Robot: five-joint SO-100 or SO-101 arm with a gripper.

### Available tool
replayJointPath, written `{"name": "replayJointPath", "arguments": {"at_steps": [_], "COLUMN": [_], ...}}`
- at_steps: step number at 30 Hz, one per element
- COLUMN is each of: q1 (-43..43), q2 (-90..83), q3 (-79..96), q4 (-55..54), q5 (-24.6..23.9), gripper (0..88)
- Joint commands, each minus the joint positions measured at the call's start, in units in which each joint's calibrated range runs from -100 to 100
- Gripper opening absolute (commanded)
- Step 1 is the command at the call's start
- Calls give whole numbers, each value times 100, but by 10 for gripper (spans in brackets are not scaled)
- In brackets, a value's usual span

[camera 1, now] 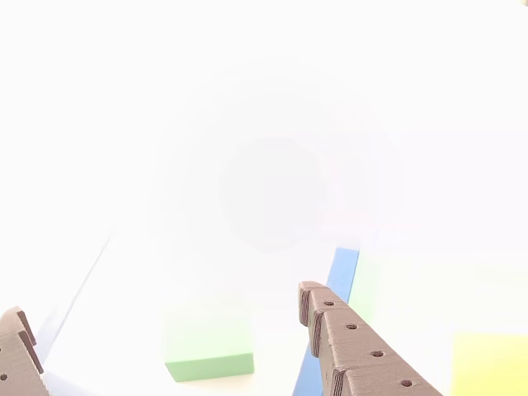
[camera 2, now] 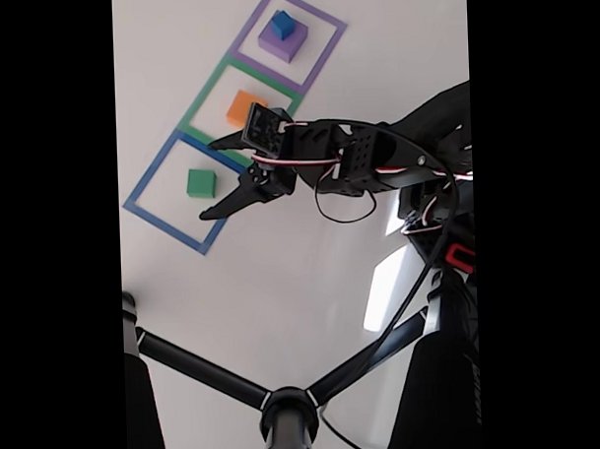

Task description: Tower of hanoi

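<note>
Fixed view: end effector (camera 2: pixel 212 178) open, empty, jaws spread above the bench (camera 2: pixel 282 284), just right of green cube (camera 2: pixel 201 183) inside blue taped square (camera 2: pixel 141 187). Orange cube (camera 2: pixel 245 107) in green square (camera 2: pixel 205 92); small blue cube (camera 2: pixel 282 26) stacked on purple block (camera 2: pixel 281 43). Other view washed out; green cube (camera 1: pixel 209 346) between fingers (camera 1: pixel 355 346)

Surface: a white table (camera 2: pixel 282 284), plain and glossy, washed out to near-white in the other view.
Glare: a bright window-like reflection (camera 2: pixel 386 286) on the table, right of centre in the fixed view.
Stand: a black tripod-like frame (camera 2: pixel 287 407) at the bottom of the fixed view, two slim bars meeting at a round hub.
Picture edges: broad black bands down both sides of the fixed view.
</note>
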Motion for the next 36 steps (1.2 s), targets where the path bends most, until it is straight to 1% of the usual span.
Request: {"name": "replayJointPath", "arguments": {"at_steps": [1,12,24,36], "q1": [32,-16,-35,-35], "q2": [377,829,1620,2307], "q3": [-411,-556,-674,-911], "q4": [-458,-831,-1584,-1956], "q5": [59,59,59,59], "gripper": [399,400,409,404]}}
